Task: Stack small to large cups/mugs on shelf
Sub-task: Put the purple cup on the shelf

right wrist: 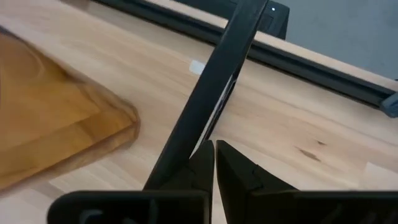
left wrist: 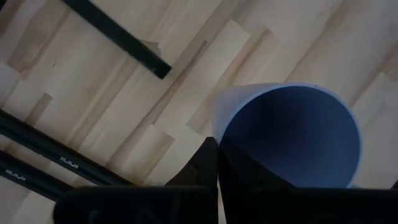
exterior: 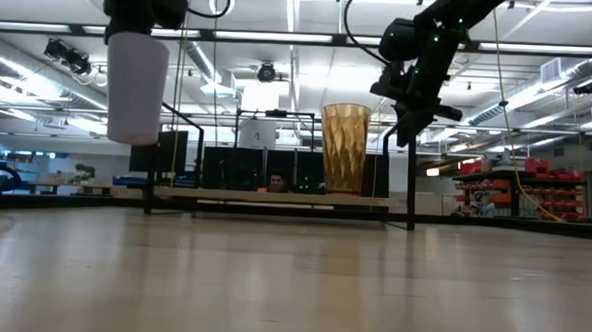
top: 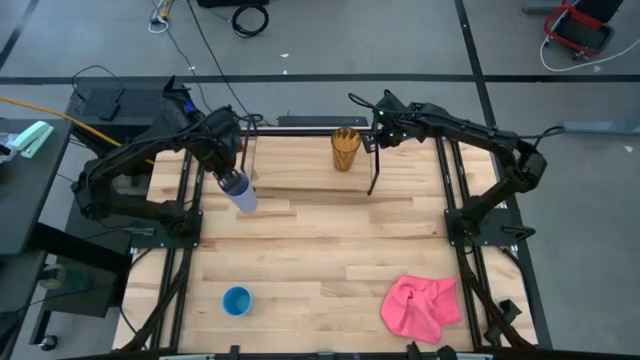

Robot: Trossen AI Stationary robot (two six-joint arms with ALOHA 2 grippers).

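Observation:
My left gripper (top: 228,172) holds the pale lavender cup (top: 243,194) high above the table, at the shelf's left end; the cup hangs above the board in the low view (exterior: 136,84). The amber-orange cup (top: 345,149) stands upright on the wood board (exterior: 255,196) of the black-rod shelf (top: 376,172). My right gripper (top: 377,138) is shut at the top of the shelf's right end rod (exterior: 414,176). The short blue cup (top: 237,300) stands mouth up on the table near the front left. My left gripper pinches the lavender cup's rim wall (left wrist: 216,127), one finger inside the mouth (left wrist: 249,174) and one outside (left wrist: 202,165). The fingers come from above, pointing down. The cup hangs upright below them, lifted clear of table and shelf. My right gripper's shut fingers (right wrist: 202,163) stand against the shelf's black rod (right wrist: 214,87), which runs down behind them. I cannot tell whether they touch it.
A crumpled pink cloth (top: 420,308) lies at the front right. Black frame rails (top: 180,230) run along both table sides. Bare wood lies between the shelf and the blue cup.

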